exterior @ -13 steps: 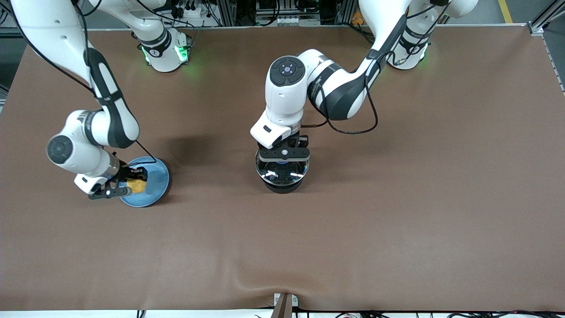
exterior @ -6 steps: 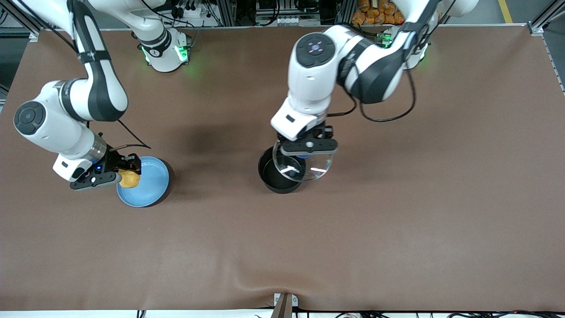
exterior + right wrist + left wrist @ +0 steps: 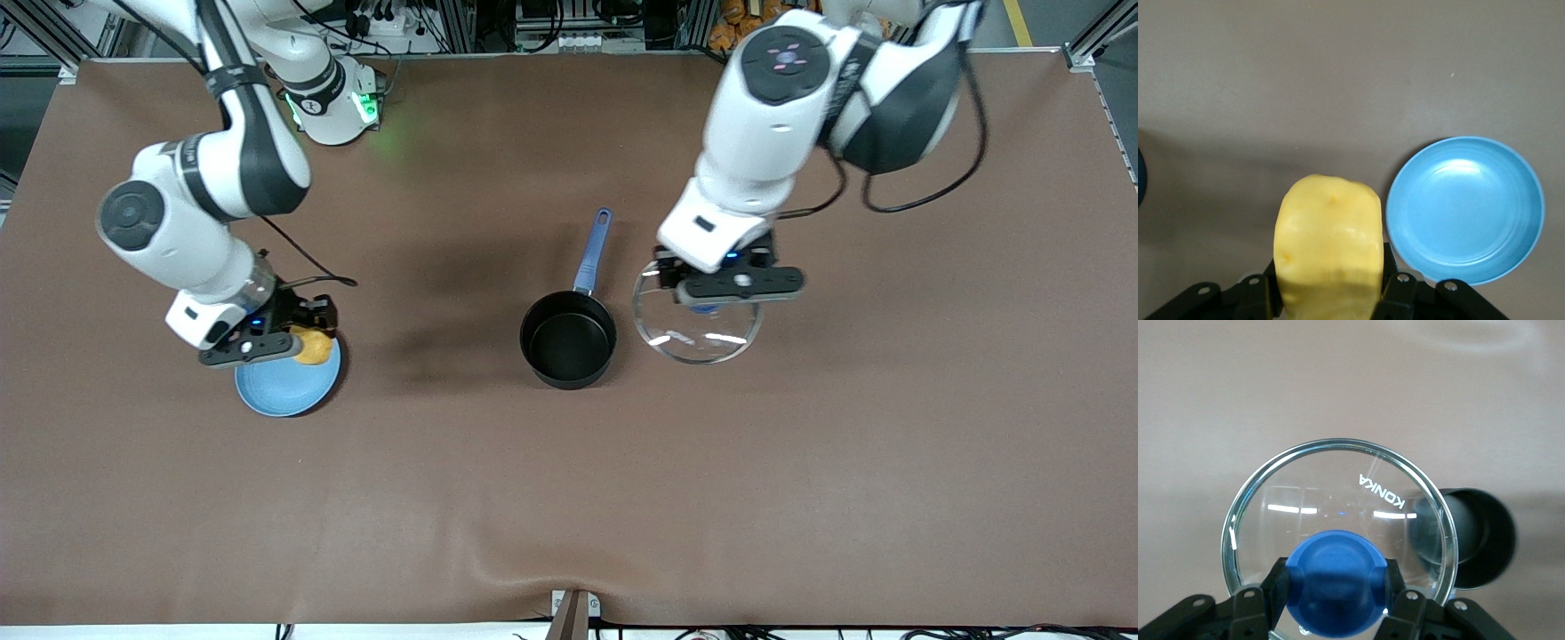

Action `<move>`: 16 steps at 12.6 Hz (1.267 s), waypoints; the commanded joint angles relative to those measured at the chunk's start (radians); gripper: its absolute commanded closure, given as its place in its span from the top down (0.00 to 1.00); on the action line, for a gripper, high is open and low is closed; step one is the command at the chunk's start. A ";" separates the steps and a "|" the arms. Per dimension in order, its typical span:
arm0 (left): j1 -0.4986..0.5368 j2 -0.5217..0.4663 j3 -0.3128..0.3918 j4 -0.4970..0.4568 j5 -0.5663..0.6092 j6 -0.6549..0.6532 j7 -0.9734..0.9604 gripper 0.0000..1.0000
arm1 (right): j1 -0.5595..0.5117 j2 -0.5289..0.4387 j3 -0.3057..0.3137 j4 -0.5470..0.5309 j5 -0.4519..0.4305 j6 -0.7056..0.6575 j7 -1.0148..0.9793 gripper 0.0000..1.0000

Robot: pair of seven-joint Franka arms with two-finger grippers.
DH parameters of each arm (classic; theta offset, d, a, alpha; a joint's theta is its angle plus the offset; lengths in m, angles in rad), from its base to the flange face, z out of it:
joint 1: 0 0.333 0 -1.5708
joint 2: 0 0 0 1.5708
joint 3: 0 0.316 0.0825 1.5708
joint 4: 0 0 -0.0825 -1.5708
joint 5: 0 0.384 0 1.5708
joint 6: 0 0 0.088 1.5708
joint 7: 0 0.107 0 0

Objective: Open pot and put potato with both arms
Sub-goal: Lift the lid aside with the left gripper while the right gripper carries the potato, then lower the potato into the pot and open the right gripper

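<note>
Left claw [image 3: 711, 298] is clamped on the lid [image 3: 698, 327] by its knob, beside the pot [image 3: 567, 340]; glass, fragile. Right claw [image 3: 283, 342] squeezes the potato [image 3: 313, 347] over the plate [image 3: 286, 391]: smooth, probably slippery.

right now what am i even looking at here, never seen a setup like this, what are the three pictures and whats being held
Two white robot arms stand at a brown table. The wide picture comes from a high camera facing them; the other two come from cameras on each arm's wrist, looking down past the fingers.

On the table sit an open black pot with a blue handle, and a blue plate toward the right arm's end.

The left gripper is shut on the blue knob of a glass lid, holding it in the air beside the pot. The right gripper is shut on a yellow potato, lifted above the plate's edge.
</note>
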 commanded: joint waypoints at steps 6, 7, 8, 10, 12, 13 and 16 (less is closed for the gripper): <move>0.250 -0.158 -0.008 -0.271 -0.071 0.010 0.303 0.00 | 0.131 0.093 0.207 0.183 -0.110 -0.052 0.589 0.04; 0.269 -0.158 -0.008 -0.285 -0.070 0.010 0.315 0.00 | 0.171 0.135 0.207 0.230 -0.120 -0.054 0.655 0.04; 0.286 -0.158 -0.008 -0.300 -0.071 0.010 0.328 0.00 | 0.220 0.187 0.205 0.287 -0.146 -0.067 0.719 0.04; 0.333 -0.158 -0.007 -0.335 -0.070 0.016 0.349 0.00 | 0.310 0.312 0.207 0.437 -0.242 -0.127 0.839 0.04; 0.368 -0.155 -0.007 -0.387 -0.070 0.057 0.381 0.00 | 0.373 0.424 0.202 0.565 -0.273 -0.152 0.878 0.04; 0.385 -0.153 -0.007 -0.421 -0.070 0.099 0.381 0.00 | 0.393 0.464 0.198 0.602 -0.291 -0.150 0.876 0.04; 0.402 -0.143 -0.007 -0.519 -0.071 0.229 0.388 0.00 | 0.412 0.546 0.197 0.644 -0.333 -0.112 0.878 0.03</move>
